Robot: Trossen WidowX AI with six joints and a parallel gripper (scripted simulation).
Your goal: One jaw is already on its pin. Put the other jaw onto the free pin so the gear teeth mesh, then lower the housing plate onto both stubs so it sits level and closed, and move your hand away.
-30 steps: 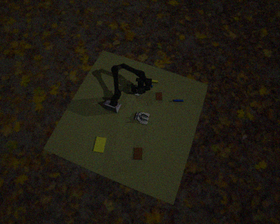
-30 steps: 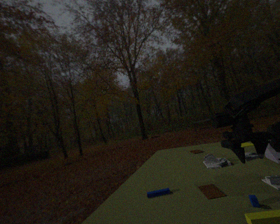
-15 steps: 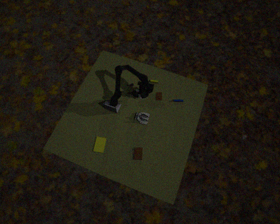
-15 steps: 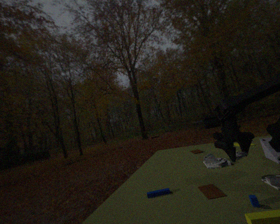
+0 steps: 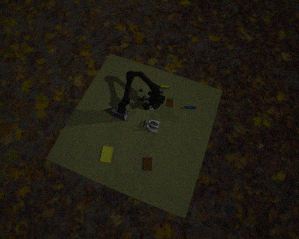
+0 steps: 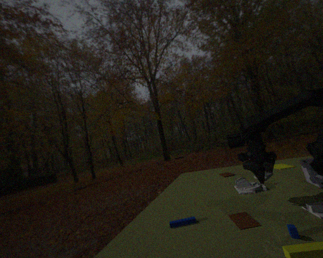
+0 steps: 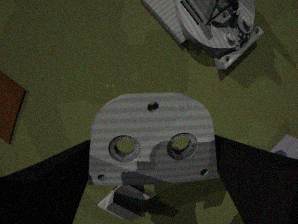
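Observation:
My gripper (image 5: 151,106) (image 6: 261,179) (image 7: 151,144) is shut on the grey housing plate (image 7: 152,120), which has two large ringed holes and three small ones. The plate is gripped by its left and right sides, above the table. The pale gearbox base (image 5: 152,126) (image 6: 249,187) (image 7: 166,18) stands on the table, ahead of the plate at the upper right in the wrist view. Dark jaw parts and round pin or stub tops show on it, but its inside is cut off by the frame edge. The seating of each jaw and the gear mesh cannot be told.
A pale stand (image 6: 320,210) (image 7: 120,202) is below and behind the plate. Red tiles (image 5: 169,102) (image 5: 147,164), a yellow tile (image 5: 106,154), a yellow block (image 5: 165,86), a blue cylinder (image 5: 190,107) and a small blue piece (image 6: 292,231) lie around. The arm's base (image 5: 120,114) is left in the top view.

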